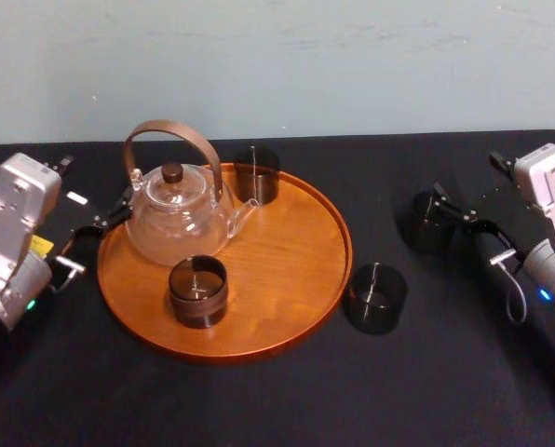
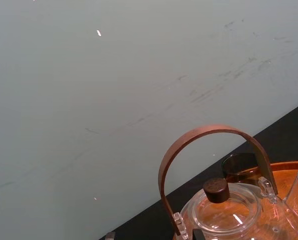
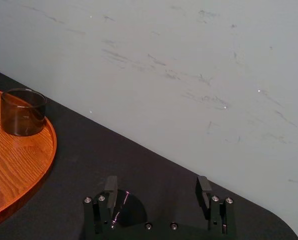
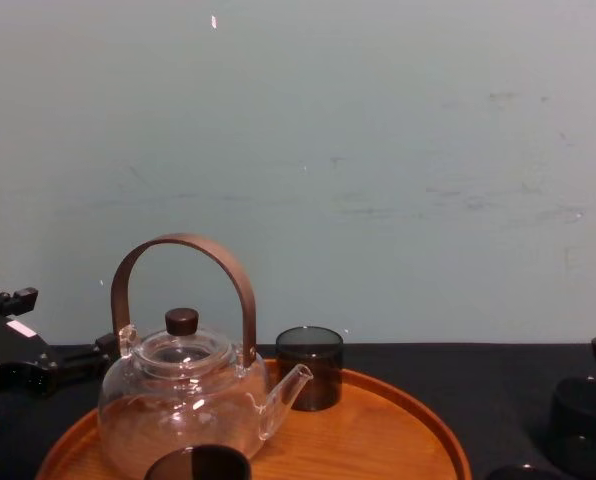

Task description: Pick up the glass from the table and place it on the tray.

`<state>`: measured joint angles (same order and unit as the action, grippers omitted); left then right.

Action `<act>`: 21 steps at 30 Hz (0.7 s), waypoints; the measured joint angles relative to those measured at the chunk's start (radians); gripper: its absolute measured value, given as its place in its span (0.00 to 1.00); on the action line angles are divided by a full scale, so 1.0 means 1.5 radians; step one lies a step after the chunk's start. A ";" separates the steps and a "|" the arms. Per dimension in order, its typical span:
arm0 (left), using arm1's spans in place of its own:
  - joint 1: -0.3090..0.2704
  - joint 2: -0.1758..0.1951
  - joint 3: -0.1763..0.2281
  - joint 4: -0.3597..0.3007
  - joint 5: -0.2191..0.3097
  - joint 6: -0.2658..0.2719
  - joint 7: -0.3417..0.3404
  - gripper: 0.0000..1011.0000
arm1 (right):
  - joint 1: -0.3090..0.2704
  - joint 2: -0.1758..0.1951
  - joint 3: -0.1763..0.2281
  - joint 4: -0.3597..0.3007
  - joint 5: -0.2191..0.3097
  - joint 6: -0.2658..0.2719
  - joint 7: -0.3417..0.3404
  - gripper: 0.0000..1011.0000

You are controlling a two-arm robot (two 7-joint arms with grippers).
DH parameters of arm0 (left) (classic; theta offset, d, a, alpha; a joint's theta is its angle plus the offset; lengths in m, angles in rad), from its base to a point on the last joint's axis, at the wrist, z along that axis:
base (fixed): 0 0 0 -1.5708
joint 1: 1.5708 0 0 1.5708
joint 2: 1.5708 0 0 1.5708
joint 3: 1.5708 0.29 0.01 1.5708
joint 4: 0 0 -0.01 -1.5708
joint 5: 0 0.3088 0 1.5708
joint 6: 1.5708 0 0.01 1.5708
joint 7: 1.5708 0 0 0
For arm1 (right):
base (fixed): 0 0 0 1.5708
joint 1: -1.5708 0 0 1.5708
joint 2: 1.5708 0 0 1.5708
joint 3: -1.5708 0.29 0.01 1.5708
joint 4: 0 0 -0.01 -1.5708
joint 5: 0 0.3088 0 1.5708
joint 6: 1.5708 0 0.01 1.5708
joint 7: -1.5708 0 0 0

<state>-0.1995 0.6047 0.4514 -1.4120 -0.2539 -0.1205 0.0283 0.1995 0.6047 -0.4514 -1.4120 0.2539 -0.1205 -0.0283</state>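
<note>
One near glass [image 1: 375, 298] stands on our black table [image 1: 259, 400] beside the tray [image 1: 296, 279]. Our right gripper [image 3: 157, 184], fingers [image 3: 110, 189] spread, flanks the far glass [image 1: 425, 223]. Left gripper [image 1: 101, 228] sits by the teapot [image 1: 175, 219], a pale wall [image 1: 352, 65] behind.

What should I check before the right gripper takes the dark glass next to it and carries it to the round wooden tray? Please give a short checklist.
1. Right gripper open: ok.
2. Smoky dark cylindrical glass upright on the matte black table: ok.
3. Glass inside the grasp: cannot tell; the head view shows it close by the fingertips.
4. Bare place on the round orange-brown wooden tray: ok, its right half is free.
5. Way to the tray: ok straight across; a second dark glass stands by the rim, nearer the robot.
6. Left gripper out of the way, beside the clear glass teapot: ok.
</note>
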 joint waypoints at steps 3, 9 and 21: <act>0.000 0.000 0.000 0.000 0.000 0.000 0.000 0.99 | 0.000 0.000 0.000 0.000 0.000 0.000 0.000 0.99; 0.000 0.000 0.000 0.000 0.000 0.000 0.000 0.99 | 0.000 0.000 0.000 0.000 0.000 0.000 0.000 0.99; 0.000 0.000 0.000 0.000 0.000 0.000 0.000 0.99 | 0.000 0.000 0.000 0.000 0.000 0.000 0.000 0.99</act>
<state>-0.1995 0.6047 0.4514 -1.4119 -0.2539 -0.1205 0.0283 0.1995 0.6047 -0.4514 -1.4120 0.2539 -0.1205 -0.0283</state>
